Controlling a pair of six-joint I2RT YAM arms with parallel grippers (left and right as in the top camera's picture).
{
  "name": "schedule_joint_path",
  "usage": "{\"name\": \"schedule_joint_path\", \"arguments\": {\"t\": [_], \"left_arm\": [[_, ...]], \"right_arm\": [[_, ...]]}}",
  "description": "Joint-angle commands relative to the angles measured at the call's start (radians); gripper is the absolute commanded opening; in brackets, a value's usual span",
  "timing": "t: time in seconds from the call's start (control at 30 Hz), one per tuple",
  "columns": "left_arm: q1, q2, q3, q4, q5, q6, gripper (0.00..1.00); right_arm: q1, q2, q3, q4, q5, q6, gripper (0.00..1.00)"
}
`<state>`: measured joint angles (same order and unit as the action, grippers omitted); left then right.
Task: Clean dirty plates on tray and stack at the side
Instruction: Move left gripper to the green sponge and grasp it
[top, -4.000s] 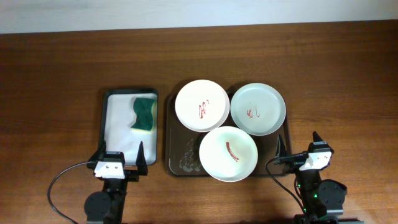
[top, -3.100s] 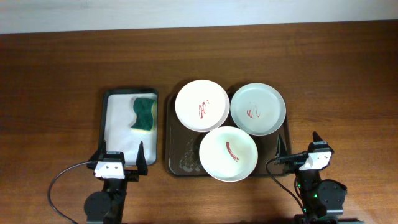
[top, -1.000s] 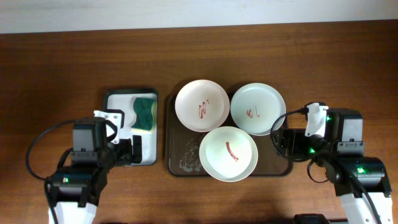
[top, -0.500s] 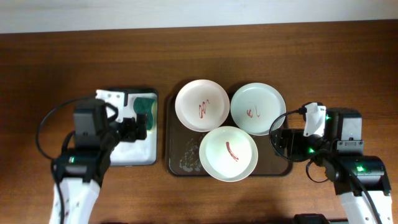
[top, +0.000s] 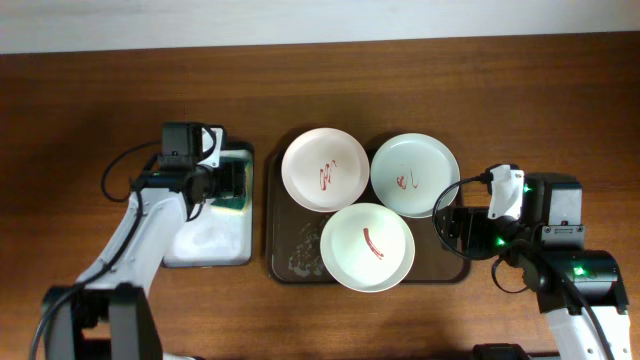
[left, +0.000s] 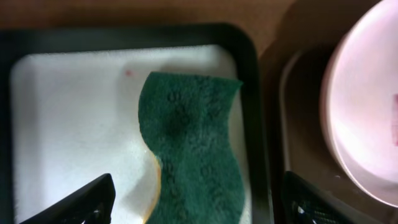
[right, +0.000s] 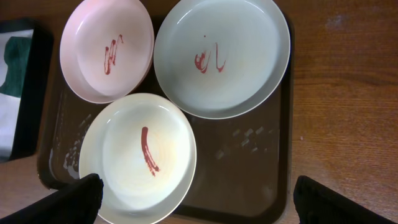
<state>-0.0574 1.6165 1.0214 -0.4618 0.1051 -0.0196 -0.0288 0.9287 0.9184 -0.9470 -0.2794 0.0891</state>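
Brown wood table from overhead: the dark tray sits mid-table with three red-smeared plates crowded rim to rim. A white plate is far left, a grey-green plate far right, and a second white plate nearest. The left gripper hangs over the white-lined sponge tray just beside it. The right gripper hovers at the tray's right rim.

Left wrist: jaws spread wide, either side of the green sponge. Two raised rims lie between it and the plates.

Right wrist: jaws wide apart, holding nothing. Foam flecks dot the bare tray.
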Motion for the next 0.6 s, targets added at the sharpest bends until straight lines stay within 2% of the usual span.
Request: {"name": "schedule_joint_path", "arguments": {"t": [0.0, 0.03, 0.13, 0.4, 0.5, 0.53, 0.57], "left_arm": [[0.005, 0.068, 0.018, 0.021, 0.014, -0.014, 0.84], [0.005, 0.078, 0.018, 0.023, 0.022, -0.014, 0.84], [0.005, 0.107, 0.018, 0.037, 0.049, -0.014, 0.75], [0.005, 0.202, 0.018, 0.051, 0.045, -0.014, 0.7], [0.005, 0.214, 0.018, 0.062, 0.045, -0.014, 0.45], [0.005, 0.214, 0.018, 0.065, 0.045, -0.014, 0.25], [0.005, 0.214, 0.019, 0.064, 0.045, -0.014, 0.14]], "right_arm": [[0.009, 0.001, 0.021, 0.001, -0.009, 0.005, 0.99], [0.009, 0.001, 0.021, 0.001, -0.009, 0.005, 0.99], [0.009, 0.001, 0.021, 0.002, -0.009, 0.005, 0.99], [0.009, 0.001, 0.021, 0.002, -0.009, 0.005, 0.99], [0.009, 0.001, 0.021, 0.002, -0.009, 0.005, 0.98], [0.009, 0.001, 0.021, 0.002, -0.009, 0.005, 0.99], [0.009, 0.001, 0.021, 0.002, -0.009, 0.005, 0.99]]}}
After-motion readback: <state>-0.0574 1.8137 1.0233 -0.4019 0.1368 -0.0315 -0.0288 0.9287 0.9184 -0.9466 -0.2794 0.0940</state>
